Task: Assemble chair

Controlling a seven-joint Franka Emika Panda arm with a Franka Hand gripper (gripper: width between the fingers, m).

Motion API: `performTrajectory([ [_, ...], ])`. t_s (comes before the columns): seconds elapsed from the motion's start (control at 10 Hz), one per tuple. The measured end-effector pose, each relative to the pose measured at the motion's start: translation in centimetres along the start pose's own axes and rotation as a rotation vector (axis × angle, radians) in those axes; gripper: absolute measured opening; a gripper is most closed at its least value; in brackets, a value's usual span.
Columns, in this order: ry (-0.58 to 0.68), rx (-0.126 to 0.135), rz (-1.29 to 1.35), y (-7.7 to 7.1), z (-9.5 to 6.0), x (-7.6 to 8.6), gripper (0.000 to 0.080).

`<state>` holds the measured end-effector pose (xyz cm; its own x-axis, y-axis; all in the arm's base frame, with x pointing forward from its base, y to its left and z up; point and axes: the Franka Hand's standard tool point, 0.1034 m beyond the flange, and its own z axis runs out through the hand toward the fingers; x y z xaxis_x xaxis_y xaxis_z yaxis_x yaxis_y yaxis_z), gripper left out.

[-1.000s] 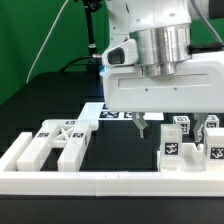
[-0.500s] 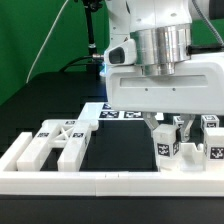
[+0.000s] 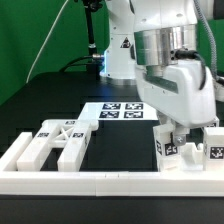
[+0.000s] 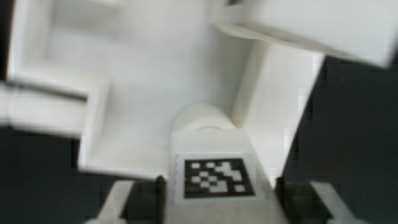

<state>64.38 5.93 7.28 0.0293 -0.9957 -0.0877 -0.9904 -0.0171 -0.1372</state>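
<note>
1. Fingers (image 4: 146, 206): one stands on each flank of the chair leg (image 3: 168, 154), near its square tag. They appear clamped on it at a middling spread, neither fully together nor fully apart.
2. Chair leg: stands at the exterior view's right, close to the low border rail (image 3: 100, 184). Whether its base has left the counter (image 3: 120, 150) cannot be told.
3. Second leg (image 3: 214, 152): just beside the gripped one, on the side toward the exterior view's right. This is the nearest obstacle.
4. Cross-braced piece (image 3: 60, 140): lies well apart at the exterior view's left, against the same rail.
5. Marker board (image 3: 118, 110): lies flat behind the parts and plays no part in the step.
6. Step in hand, as judged: turning the leg in place to screw it into its joint.
7. Technique: both pads should sit flat on the flanks before any turn. The arm looks tilted, so the leg may pivot in the grip.
8. Technique: the leg should be turned in place, then released without lifting.
9. Risk: a grip at one end lets a thick part swing, so the tag face should stay square to the wrist view as a check.
</note>
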Motion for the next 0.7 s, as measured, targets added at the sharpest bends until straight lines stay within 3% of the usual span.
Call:
performTrajectory([
  [0.1,-0.022,0.006,0.161,-0.09,0.03,0.07,0.0285],
  [0.3,-0.021,0.007,0.137,-0.09,0.04,0.02,0.0285],
  [0.4,-0.016,0.005,0.052,-0.06,0.03,0.02,0.0285],
  [0.5,-0.004,0.004,-0.174,-0.09,-0.01,0.11,0.0350],
  [0.6,-0.001,0.008,-0.358,-0.14,-0.06,0.34,0.0350],
  [0.7,0.005,0.014,-0.510,-0.07,0.00,0.64,0.0553],
])
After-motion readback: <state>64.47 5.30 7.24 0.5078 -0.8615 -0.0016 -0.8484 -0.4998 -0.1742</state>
